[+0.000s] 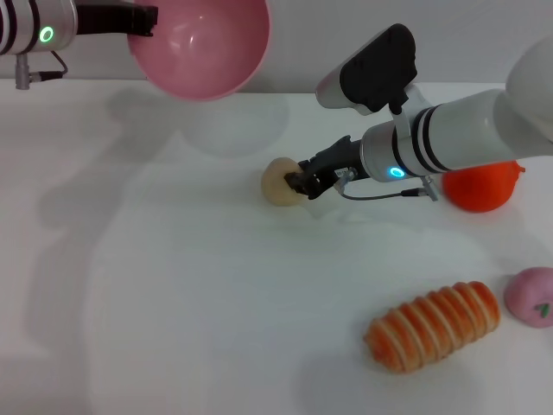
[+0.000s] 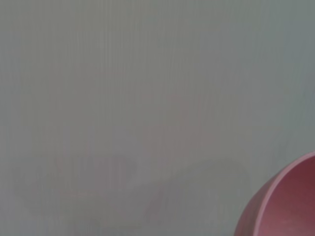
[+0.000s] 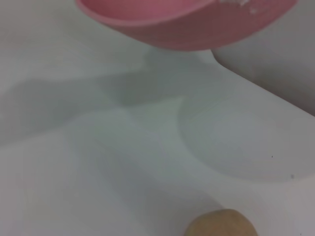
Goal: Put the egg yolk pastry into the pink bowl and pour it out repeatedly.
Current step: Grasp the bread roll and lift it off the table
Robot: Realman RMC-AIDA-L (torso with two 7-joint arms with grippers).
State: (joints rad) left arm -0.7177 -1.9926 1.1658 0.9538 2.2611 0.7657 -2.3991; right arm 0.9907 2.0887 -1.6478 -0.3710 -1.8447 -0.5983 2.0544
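Note:
The pink bowl (image 1: pixel 200 45) hangs in the air at the back left, tilted so its empty inside faces me. My left gripper (image 1: pixel 143 22) is shut on its rim. The bowl's edge also shows in the left wrist view (image 2: pixel 285 206) and it sits overhead in the right wrist view (image 3: pixel 187 22). The egg yolk pastry (image 1: pixel 276 181), a small beige ball, rests on the white table near the middle. My right gripper (image 1: pixel 299 183) reaches in from the right, its black fingers closing on the pastry's right side. Only the pastry's top (image 3: pixel 221 223) shows in the right wrist view.
An orange round object (image 1: pixel 482 186) lies behind my right forearm. A striped orange-and-cream bread roll (image 1: pixel 434 325) and a pink bun with a green mark (image 1: pixel 531 296) lie at the front right. The white table (image 1: pixel 155 285) stretches out to the front left.

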